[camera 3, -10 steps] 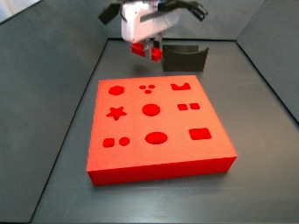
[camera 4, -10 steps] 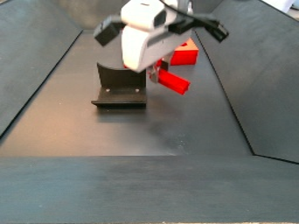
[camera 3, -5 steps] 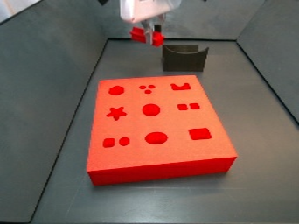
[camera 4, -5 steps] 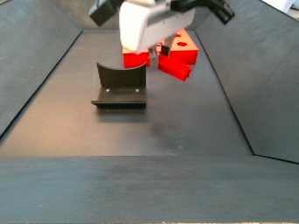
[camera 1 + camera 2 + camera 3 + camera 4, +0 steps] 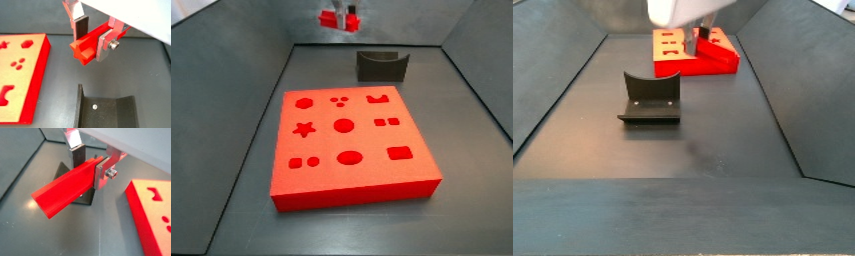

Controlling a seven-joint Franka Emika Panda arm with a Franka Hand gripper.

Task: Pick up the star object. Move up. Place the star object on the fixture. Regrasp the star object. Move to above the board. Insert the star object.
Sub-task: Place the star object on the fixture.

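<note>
The star object [image 5: 82, 50] is a long red bar with a star-shaped end. It is held between the fingers of my gripper [image 5: 91, 40] and sticks out sideways, as a wrist view shows [image 5: 63, 194]. The gripper [image 5: 339, 17] is shut on it, high above the floor, beside the fixture [image 5: 381, 65]. In a side view only the gripper's lower edge [image 5: 680, 12] shows at the top. The fixture lies below the piece in both wrist views [image 5: 103, 107] [image 5: 81, 202]. The red board [image 5: 352, 140] has a star hole [image 5: 305, 128] on its left side.
The board [image 5: 694, 55] lies beyond the fixture [image 5: 651, 98] in a side view and shows in both wrist views [image 5: 20, 75] [image 5: 152, 215]. It has several other shaped holes. Sloping dark walls [image 5: 251, 90] enclose the grey floor.
The gripper has risen with the star object, from just beside the fixture to the top edge of both side views.
</note>
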